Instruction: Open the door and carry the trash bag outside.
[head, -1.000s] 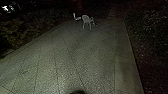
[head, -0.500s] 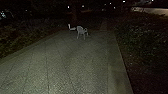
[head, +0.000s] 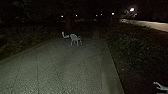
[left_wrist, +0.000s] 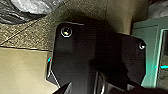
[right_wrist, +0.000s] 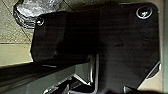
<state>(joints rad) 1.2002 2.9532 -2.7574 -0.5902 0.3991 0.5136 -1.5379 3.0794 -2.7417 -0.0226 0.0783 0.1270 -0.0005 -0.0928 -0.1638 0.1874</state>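
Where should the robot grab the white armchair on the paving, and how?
I'd take the white armchair by the top edge of its backrest, coming straight down from above. The chair stands upright on its legs, and that rounded back rises highest, so its rim looks easiest to pinch front and back.

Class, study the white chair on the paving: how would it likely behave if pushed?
The white chair would probably stay stiff, its back standing upright unsupported. Its slim legs suggest it is light for its size. Pushed high, it might tip, as a leg could catch on joint lines in the paving.
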